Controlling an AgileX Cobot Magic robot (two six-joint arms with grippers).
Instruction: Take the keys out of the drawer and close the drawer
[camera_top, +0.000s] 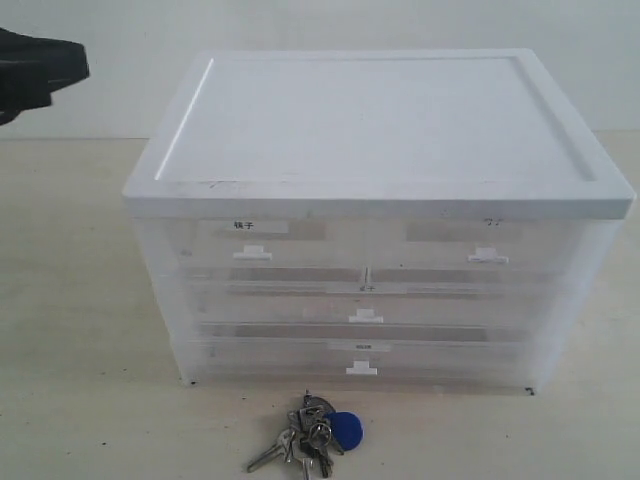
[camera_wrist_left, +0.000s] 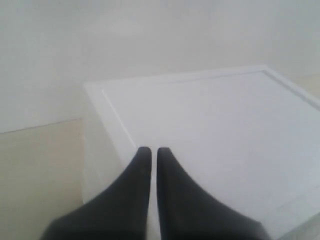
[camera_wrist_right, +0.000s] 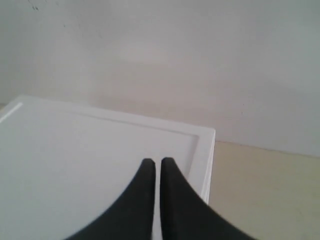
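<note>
The keys (camera_top: 312, 434), silver on a ring with a round blue fob (camera_top: 347, 430), lie on the table just in front of the translucent drawer unit. The drawer (camera_top: 487, 243), top right with a greyish faint label and a white tab handle (camera_top: 487, 256), sits flush with its twin. My left gripper (camera_wrist_left: 150, 150) is shut and empty, held in the air to the left of the unit. A dark part of the left arm (camera_top: 40, 68) shows at the upper left. Above the top's right rim, my right gripper (camera_wrist_right: 154, 161) is shut and empty.
The twin half-width drawer (camera_top: 252, 240) bears bold black characters. Two full-width drawers (camera_top: 365, 305) lie below, both pushed in. The unit stands on a pale wooden table (camera_top: 80, 380) before a white wall.
</note>
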